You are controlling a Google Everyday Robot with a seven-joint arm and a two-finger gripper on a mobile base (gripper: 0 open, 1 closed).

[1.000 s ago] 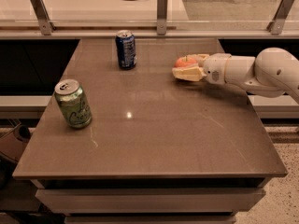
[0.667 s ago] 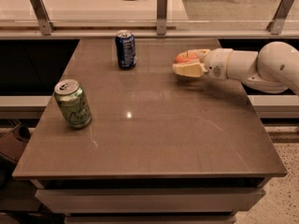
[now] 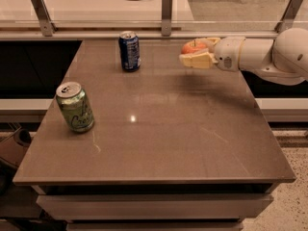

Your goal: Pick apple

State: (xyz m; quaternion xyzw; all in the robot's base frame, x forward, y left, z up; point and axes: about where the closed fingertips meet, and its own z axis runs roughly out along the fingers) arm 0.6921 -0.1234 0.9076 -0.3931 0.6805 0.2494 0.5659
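The end effector [image 3: 196, 53] hangs over the far side of the desk [image 3: 159, 129], closed around the apple [image 3: 191, 46]. It looks light, hard and slippery; hold its middle.

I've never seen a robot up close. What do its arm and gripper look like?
The arm is smooth, white and rounded, with a bulbous joint; no cables show. The gripper, closed on the apple over the table's far right, has pale cream blocky fingers.
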